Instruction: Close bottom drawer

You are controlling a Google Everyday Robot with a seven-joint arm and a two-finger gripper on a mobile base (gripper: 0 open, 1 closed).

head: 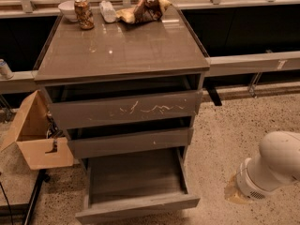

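Observation:
The bottom drawer (136, 178) of the grey-brown cabinet stands pulled far out, its grey wood-grain floor bare and its slim plain front (138, 208) near the lower edge of the camera view. Above it are the mid-height drawer front (131, 142) and the taller scratched front (124, 109), both slightly out. My white arm (274, 165) comes in at the lower right. My gripper (233, 191) is at its yellowish end, low above the floor, right of the bottom drawer's front corner and apart from it.
An open cardboard box (35, 139) sits on the left of the cabinet. On the cabinet top (122, 46) are a can (83, 13), a bowl (68, 9), a bottle (108, 11) and a crumpled bag (145, 8). Speckled floor (225, 135) lies to the right.

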